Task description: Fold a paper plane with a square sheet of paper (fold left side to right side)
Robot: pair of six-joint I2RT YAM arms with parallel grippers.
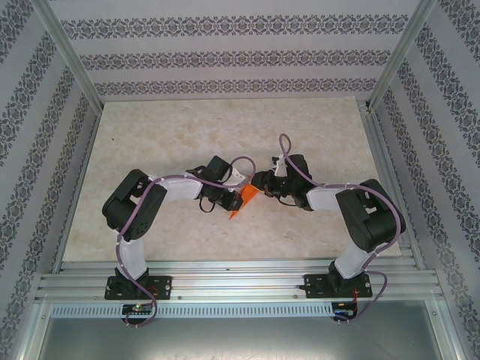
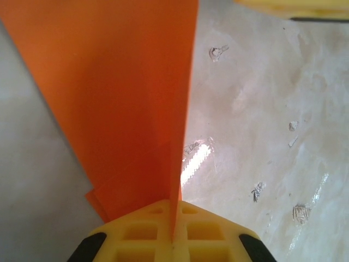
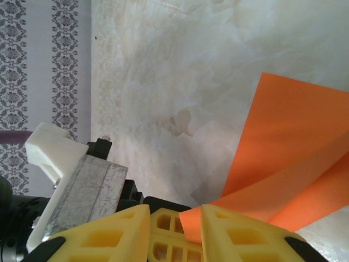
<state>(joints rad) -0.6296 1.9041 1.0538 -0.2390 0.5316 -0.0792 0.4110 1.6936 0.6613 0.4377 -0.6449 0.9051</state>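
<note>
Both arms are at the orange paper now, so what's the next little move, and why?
Probably open the left gripper. The right gripper's jaws stand apart with part of the orange sheet between them, while the left gripper is shut on the sheet. Letting go there seems needed before taking a new hold.

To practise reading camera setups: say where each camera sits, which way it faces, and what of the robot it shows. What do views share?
Top external: above and behind the bases, facing down at the table; both arms, left tool and right tool meet at the orange paper.
Left wrist: faces along its yellow fingers, pinching paper, tabletop beyond.
Right wrist: faces past its own fingers toward paper and table.
Shared: the paper.
</note>
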